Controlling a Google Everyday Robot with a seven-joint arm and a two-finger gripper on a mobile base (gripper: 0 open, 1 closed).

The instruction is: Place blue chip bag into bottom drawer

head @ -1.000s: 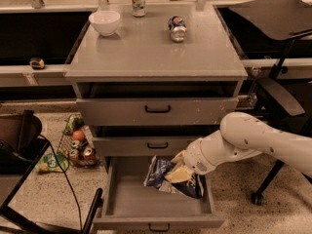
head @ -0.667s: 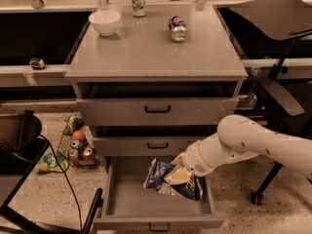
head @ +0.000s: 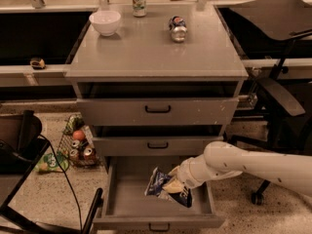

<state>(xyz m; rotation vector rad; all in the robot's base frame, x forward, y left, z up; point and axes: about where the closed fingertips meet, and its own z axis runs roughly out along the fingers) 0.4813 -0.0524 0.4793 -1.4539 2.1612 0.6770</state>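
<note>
Blue chip bag [head: 157, 184]: where does it sit from the claw [head: 171, 185]?

Right at it. The claw is clenched on the bag's middle, inside the open bottom drawer [head: 126, 204], with the bag on the side away from the arm [head: 234, 162].

Long axis?

Tilted, running from its upper corner near the drawer's back down toward the front right. Release should drop it straight in, I'd judge.

Anything hidden?

The claw's tips are buried in foil. I cannot tell whether the bag's lower edge touches the drawer floor. The arm is cut off at the right.
</note>
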